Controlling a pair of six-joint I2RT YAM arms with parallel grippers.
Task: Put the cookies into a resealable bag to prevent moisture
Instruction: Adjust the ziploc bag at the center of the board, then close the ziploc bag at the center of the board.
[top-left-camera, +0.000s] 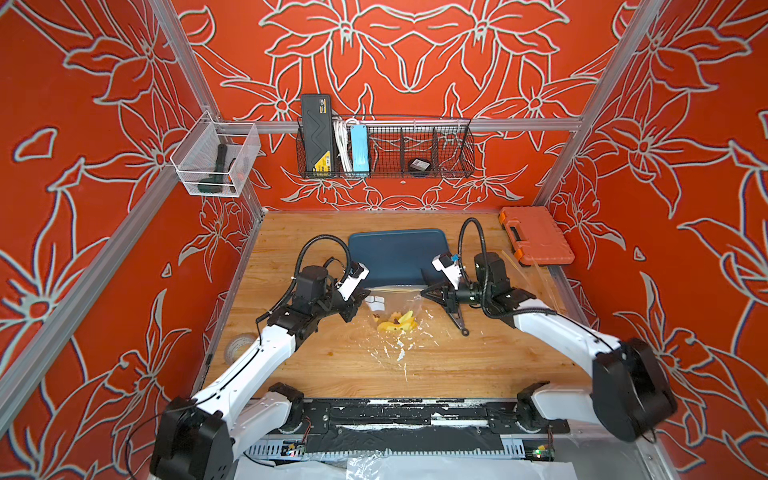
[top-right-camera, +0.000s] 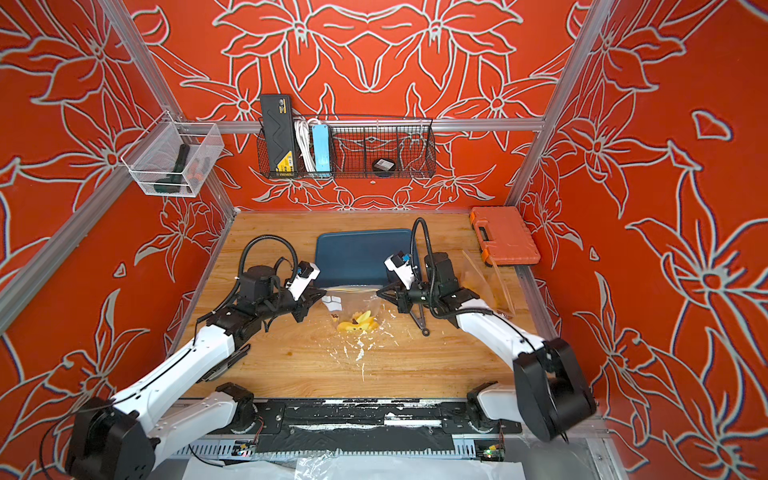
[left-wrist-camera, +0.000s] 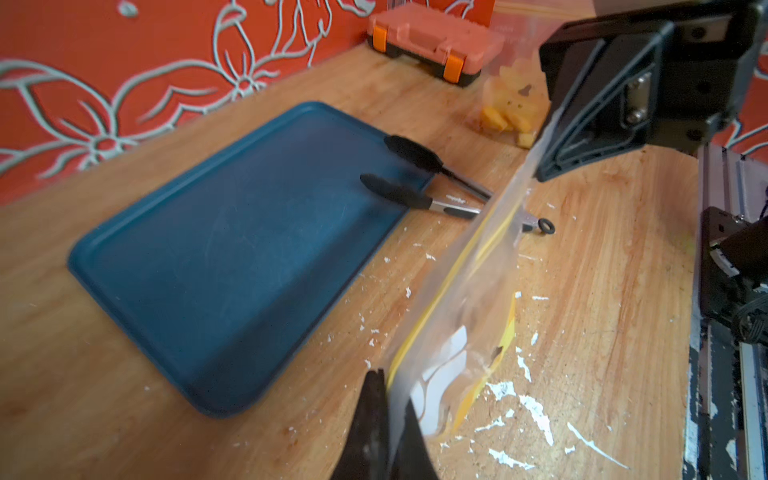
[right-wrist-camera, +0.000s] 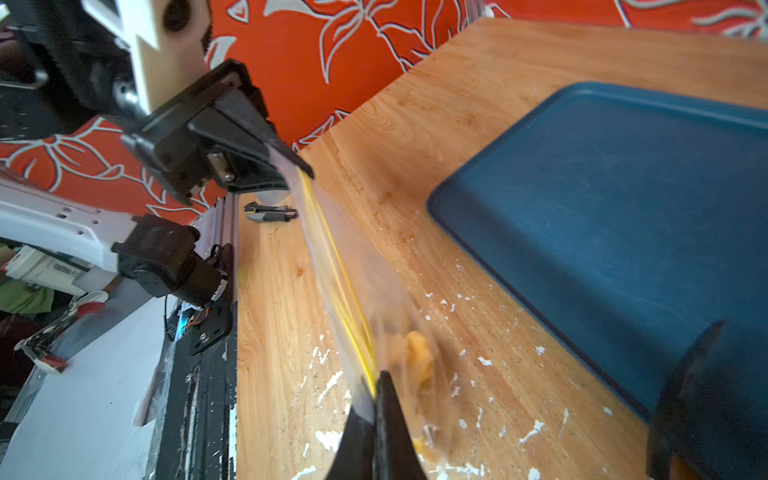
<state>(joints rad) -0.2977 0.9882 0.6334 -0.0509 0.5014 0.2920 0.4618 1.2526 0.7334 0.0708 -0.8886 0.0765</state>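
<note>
The bag is held up over the table, its top corners pinched tight by the left gripper and the right gripper. Cookies are glimpsed inside, none on the tray. Only sealing seems left.

Two grippers: left gripper and right gripper. Two clear zip bags: the resealable bag and a second bag near the tool case. At least three orange cookies show in the second bag; the rest are too blurred to count. One blue tray. One pair of tongs. One orange tool case. One wire basket. One mesh bin. One tape roll.
</note>
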